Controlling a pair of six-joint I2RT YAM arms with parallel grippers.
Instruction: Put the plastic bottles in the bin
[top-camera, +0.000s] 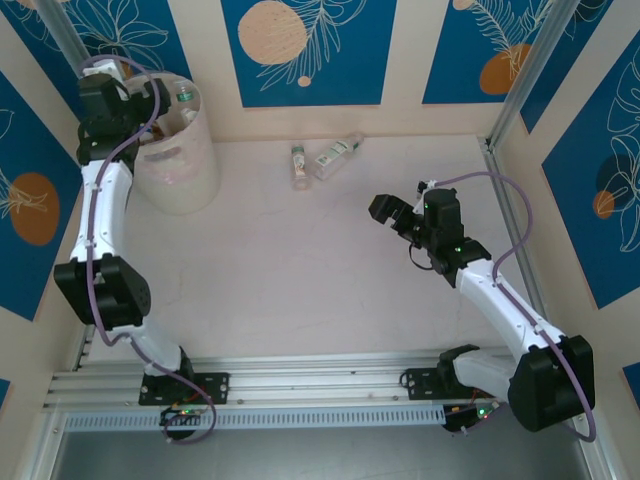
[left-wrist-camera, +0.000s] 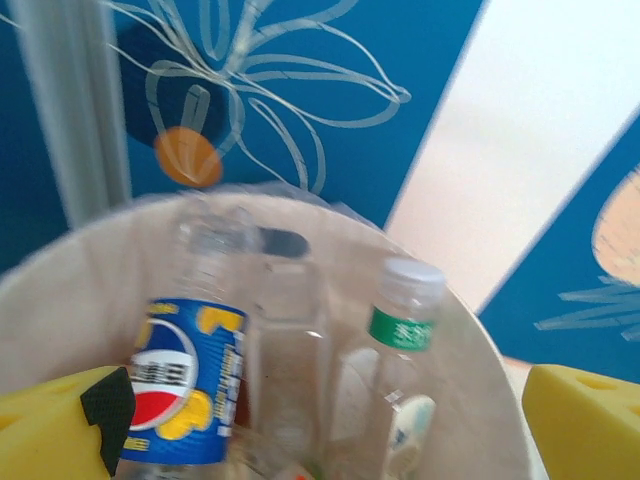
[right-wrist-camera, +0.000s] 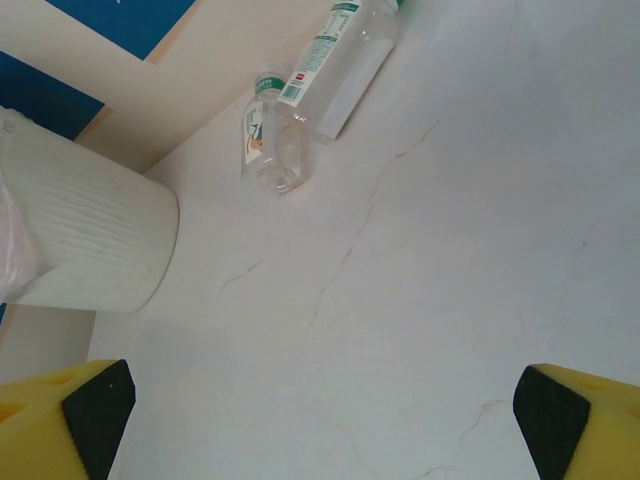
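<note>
Left wrist view is showing you bottles (left-wrist-camera: 185, 390) standing in the bin (left-wrist-camera: 60, 290), left jaws gaping wide above. Top view is showing two loose bottles (top-camera: 337, 157) lying on the desk (top-camera: 300, 280), right jaws wide, well apart.

The left wrist view is smeared throughout. The bin (left-wrist-camera: 470, 330) has a soft rim, and its near wall runs off the bottom edge. The blue-labelled bottle (left-wrist-camera: 185, 390) is cut off below its label, the clear bottle (left-wrist-camera: 285, 320) beside it is little more than haze, and the print on the green-labelled bottle (left-wrist-camera: 405, 325) is unreadable. The left gripper's fingers (left-wrist-camera: 590, 420) are cropped at the bottom corners. From above, the left arm's wrist (top-camera: 115, 105) covers part of the bin's rim. The labels on the short bottle (top-camera: 298, 165) and the longer bottle (top-camera: 338, 157) are too small to read. In the right wrist view the bin runs off the left edge, and the top edge clips the longer bottle's cap.
</note>
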